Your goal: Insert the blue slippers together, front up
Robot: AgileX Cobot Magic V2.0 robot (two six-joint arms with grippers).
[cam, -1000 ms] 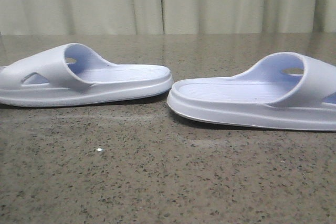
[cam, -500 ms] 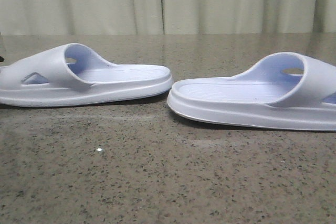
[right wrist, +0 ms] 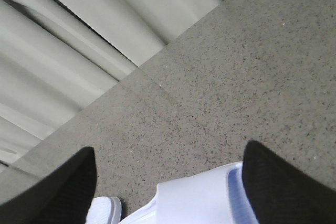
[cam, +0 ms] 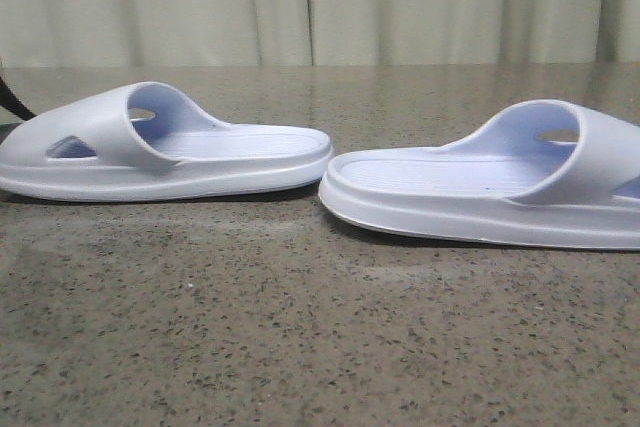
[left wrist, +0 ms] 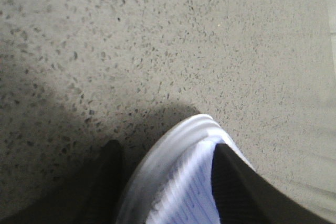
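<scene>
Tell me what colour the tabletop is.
The tabletop is grey-brown stone speckled with dark flecks, clearest in the front view.

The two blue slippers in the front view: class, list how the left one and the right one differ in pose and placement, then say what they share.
The left slipper has its strap at its left end and its open end pointing right; the right slipper is mirrored. The left slipper lies farther back on the table; the right slipper sits nearer the camera and runs off the frame's right edge. Both are pale blue-white, sole down, with ribbed footbeds.

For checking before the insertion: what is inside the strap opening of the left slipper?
Through the left slipper strap only its ribbed footbed and a side cut-out show; nothing else is seen. The toe area is covered by the strap.
</scene>
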